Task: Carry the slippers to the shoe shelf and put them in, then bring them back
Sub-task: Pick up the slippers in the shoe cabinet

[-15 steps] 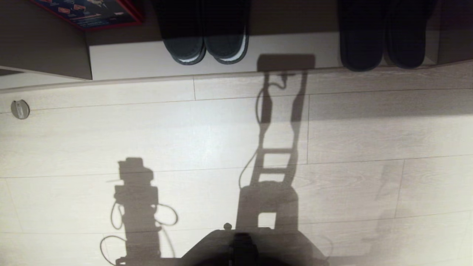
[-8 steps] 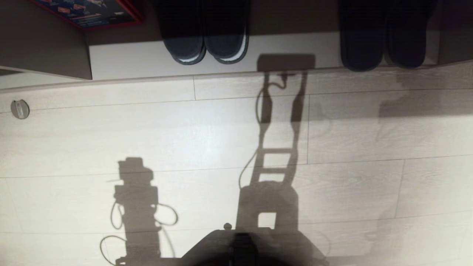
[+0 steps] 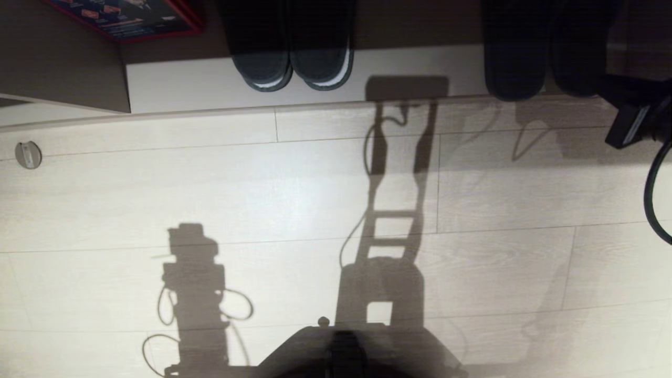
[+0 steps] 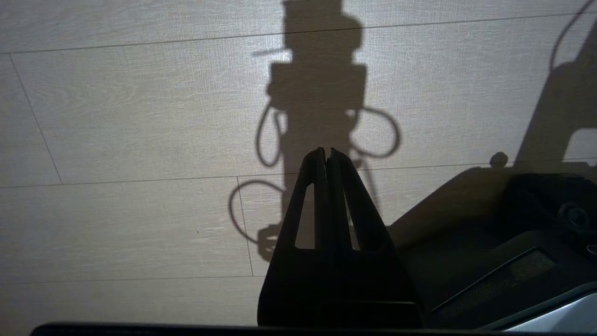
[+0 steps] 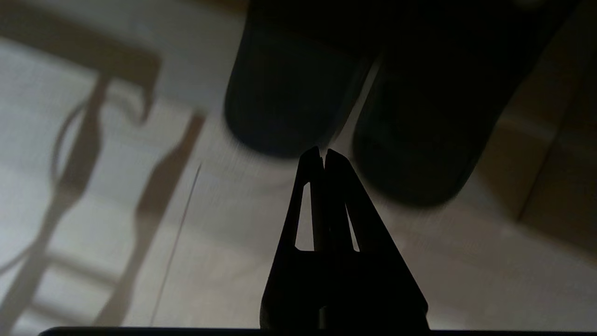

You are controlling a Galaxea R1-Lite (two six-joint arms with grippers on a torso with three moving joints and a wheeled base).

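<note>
As the right gripper point(image 5: 324, 151) hung just short of the slippers point(image 5: 354, 107) with fingers closed on nothing, the step in hand appeared to be the approach; the next move called for opening the fingers. The slippers lay side by side on the shoe shelf's point(image 3: 210, 84) pale base, their far ends in shadow. The left gripper point(image 4: 326, 151) was closed, empty, over bare floor point(image 4: 140, 116).

- The left hand point(image 4: 326, 154) is matt black: two slim tapering fingers, each pierced by a long narrow slot, rising from a broad wedge-shaped body.
- The right hand point(image 5: 318, 154) has the same black slotted fingers and wedge body.
- The right arm point(image 3: 638, 113) is a black block with a pale strip and a thick black looping cable point(image 3: 653, 199).
- The base point(image 3: 357, 349) is dark and rounded, with a small knob.
</note>
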